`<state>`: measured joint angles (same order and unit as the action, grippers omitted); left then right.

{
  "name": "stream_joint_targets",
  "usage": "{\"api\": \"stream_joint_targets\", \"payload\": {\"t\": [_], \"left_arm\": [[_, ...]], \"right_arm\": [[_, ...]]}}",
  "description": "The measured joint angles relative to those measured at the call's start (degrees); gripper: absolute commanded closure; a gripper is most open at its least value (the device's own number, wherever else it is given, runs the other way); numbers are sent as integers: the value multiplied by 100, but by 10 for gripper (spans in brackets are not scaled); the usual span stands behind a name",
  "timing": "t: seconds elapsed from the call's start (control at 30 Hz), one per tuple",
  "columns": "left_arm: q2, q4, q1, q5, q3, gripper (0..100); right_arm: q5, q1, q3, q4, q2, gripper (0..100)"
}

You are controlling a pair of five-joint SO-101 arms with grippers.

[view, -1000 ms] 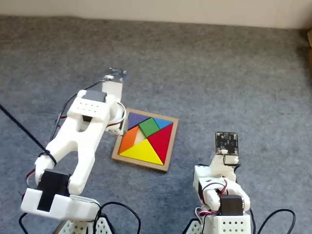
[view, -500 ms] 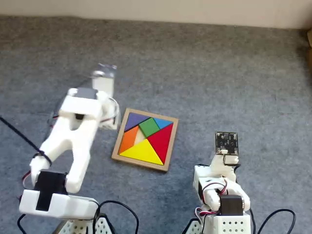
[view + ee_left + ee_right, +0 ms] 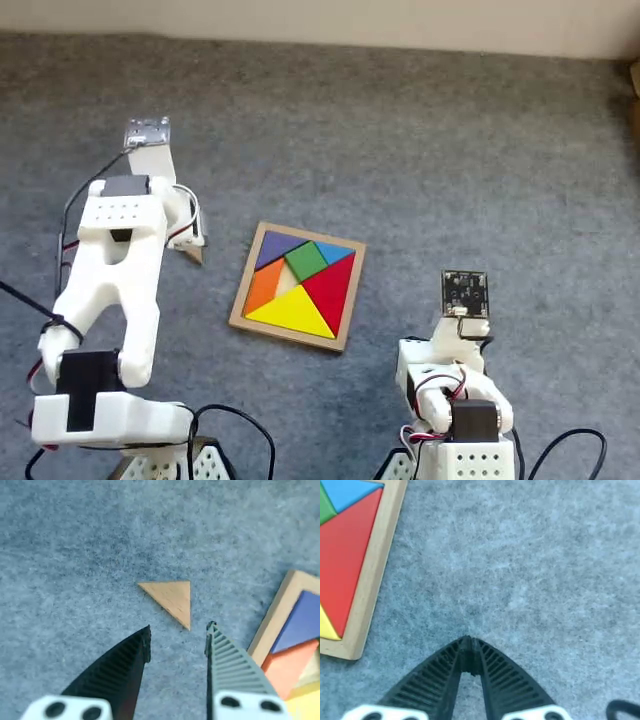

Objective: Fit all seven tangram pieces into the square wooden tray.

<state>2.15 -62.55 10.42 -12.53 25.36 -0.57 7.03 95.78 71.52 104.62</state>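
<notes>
Left gripper [image 3: 178,626] fingers spread above plain wood triangle [image 3: 170,599], likely lined up for pickup. Triangle on carpet [image 3: 450,150], left of tray [image 3: 290,336]; 6 pieces seated, 1 gap open. Right gripper [image 3: 466,652] fingers pressed together, idle near.

- Carpet [image 3: 480,150]: grey cloth, felt-like, fuzzy nap, matt.
- Tray [image 3: 290,337]: pale wood, unpainted rim, smooth, matt.
- Pieces [image 3: 330,285] in the tray: flat, even paint in solid colours, smooth, faint sheen.
- Triangle [image 3: 172,597]: bare pale wood, unpainted, matt, fine grain.
- Left gripper [image 3: 178,627], right gripper [image 3: 469,642]: black plastic fingers [image 3: 125,660] with ribbed inner faces, matt, on white plastic mounts.
- Arms [image 3: 115,270]: white plastic shells, smooth, matt, with black rubbery cables.
</notes>
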Motion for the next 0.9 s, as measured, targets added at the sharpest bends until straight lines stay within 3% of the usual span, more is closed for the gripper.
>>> {"api": "stream_joint_targets", "payload": {"t": [0.27,0.67,0.9], "left_arm": [[0,440,0,-765,264,719],[-1688,475,378,-826,-642,753],[-1925,457,378,-826,-949,762]], "right_arm": [[0,0,0,0,0,993],[0,0,0,0,0,993],[0,0,0,0,0,993]]}}
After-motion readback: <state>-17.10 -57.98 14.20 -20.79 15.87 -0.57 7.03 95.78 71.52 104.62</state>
